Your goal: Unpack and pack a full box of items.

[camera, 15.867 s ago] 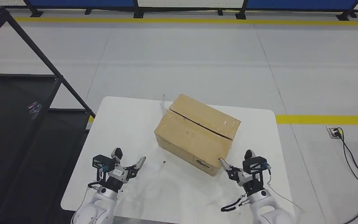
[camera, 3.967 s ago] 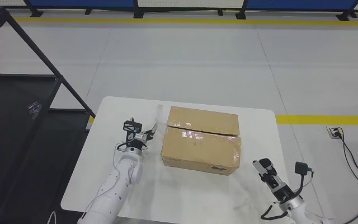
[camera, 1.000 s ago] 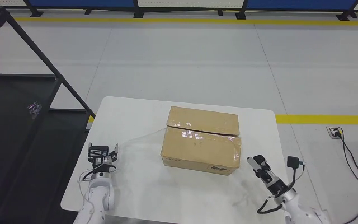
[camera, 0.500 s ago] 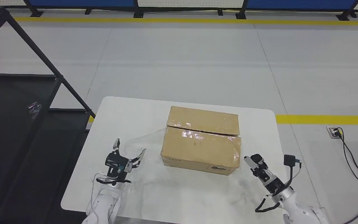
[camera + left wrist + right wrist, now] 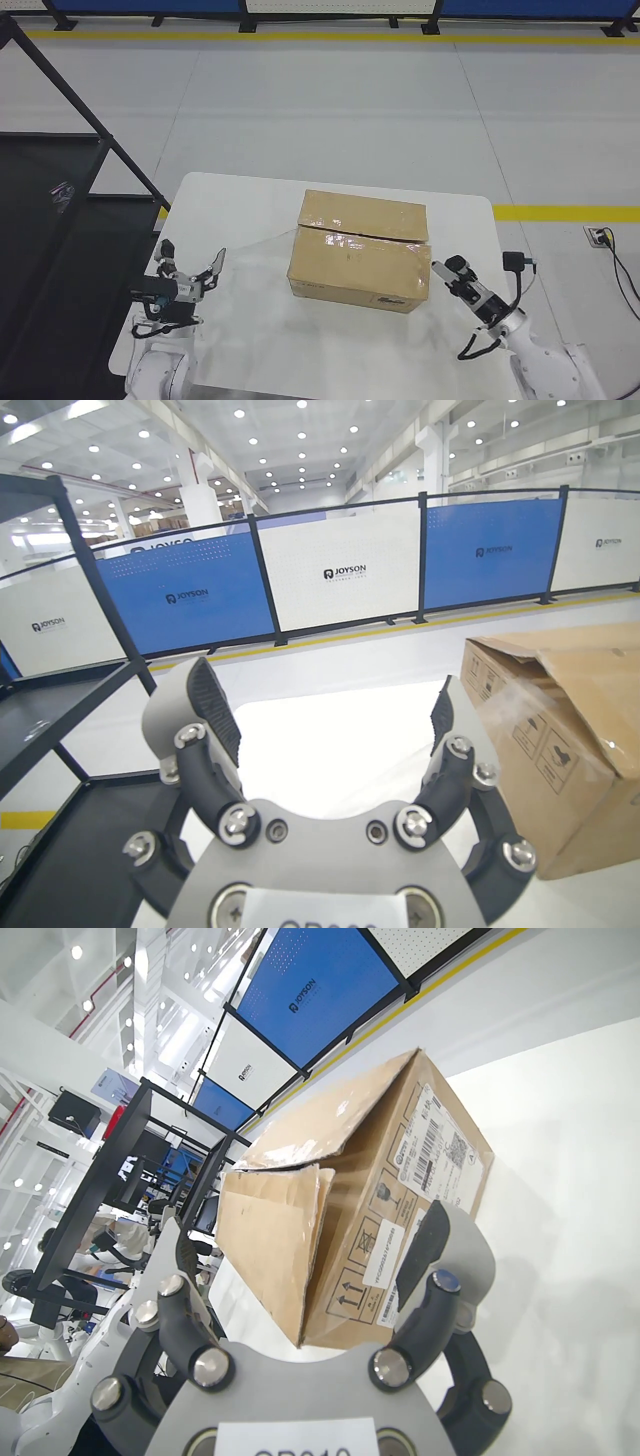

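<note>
Cardboard box (image 5: 360,250) on the white table (image 5: 240,200), about mid-table, a little nearer the far edge and the right edge than the opposite ones. Sits flat, long sides roughly parallel to the far edge. Has both top flaps folded down, meeting along a seam that runs the length of the lid, with shiny scraps of tape along it. Gapes slightly at the ends: in the left wrist view (image 5: 550,725) a flap corner stands a little proud of the side wall, and in the right wrist view (image 5: 360,1153) the nearer flap lifts off the end face, which carries labels and handling symbols.

Left gripper (image 5: 192,256) over the near-left part of the table, close to the left edge and well apart from the box. Fingers spread wide (image 5: 325,690), nothing between the ribbed pads (image 5: 215,705).

Right gripper (image 5: 447,270) toward the right edge, just beside the box's near-right corner; contact impossible to judge. Fingers parted wide (image 5: 305,1228), holding nothing, aimed at the labelled end of the box.

Beyond the left edge, a black rack (image 5: 60,230). On the floor past the right edge, a yellow line (image 5: 560,212). Farther back, blue and white fence panels (image 5: 350,575).
</note>
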Motion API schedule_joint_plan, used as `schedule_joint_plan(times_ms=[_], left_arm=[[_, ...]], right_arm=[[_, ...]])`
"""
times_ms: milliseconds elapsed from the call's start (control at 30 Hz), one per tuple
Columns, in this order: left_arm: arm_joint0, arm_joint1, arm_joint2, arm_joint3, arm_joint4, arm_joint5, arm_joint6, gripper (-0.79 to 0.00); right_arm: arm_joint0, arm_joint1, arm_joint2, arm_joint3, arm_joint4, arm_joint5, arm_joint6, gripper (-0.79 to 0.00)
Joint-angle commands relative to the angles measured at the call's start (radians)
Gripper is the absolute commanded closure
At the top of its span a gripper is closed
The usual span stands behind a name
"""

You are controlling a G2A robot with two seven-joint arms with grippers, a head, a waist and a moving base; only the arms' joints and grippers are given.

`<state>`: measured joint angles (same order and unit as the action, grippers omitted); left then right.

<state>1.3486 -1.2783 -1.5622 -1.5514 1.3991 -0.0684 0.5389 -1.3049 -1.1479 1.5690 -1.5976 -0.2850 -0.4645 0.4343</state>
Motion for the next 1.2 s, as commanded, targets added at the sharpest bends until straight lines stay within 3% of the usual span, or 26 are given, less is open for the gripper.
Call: schedule_joint_plan(times_ms=[0,67,333,800,1167], left_arm=[[0.005,0.002,-0.029,-0.021,-0.069,-0.033,-0.021,-0.785],[0.013,0.004,-0.045,-0.043,-0.097,-0.065,-0.067,-0.785],[0.013,0.004,-0.045,-0.043,-0.097,-0.065,-0.067,-0.785],[0.03,0.001,-0.058,-0.062,-0.152,-0.038,-0.079,-0.785],[0.034,-0.001,-0.05,-0.065,-0.141,-0.024,-0.085,-0.785]], right_arm=[[0.009,0.004,0.013,-0.014,-0.014,0.026,0.023,-0.785],[0.009,0.004,0.013,-0.014,-0.014,0.026,0.023,-0.785],[0.013,0.001,0.005,-0.007,0.011,0.029,0.003,-0.785],[0.25,-0.021,-0.139,0.285,0.109,-0.018,0.018,-0.785],[0.302,-0.029,-0.199,0.336,0.127,-0.074,0.041,-0.785]])
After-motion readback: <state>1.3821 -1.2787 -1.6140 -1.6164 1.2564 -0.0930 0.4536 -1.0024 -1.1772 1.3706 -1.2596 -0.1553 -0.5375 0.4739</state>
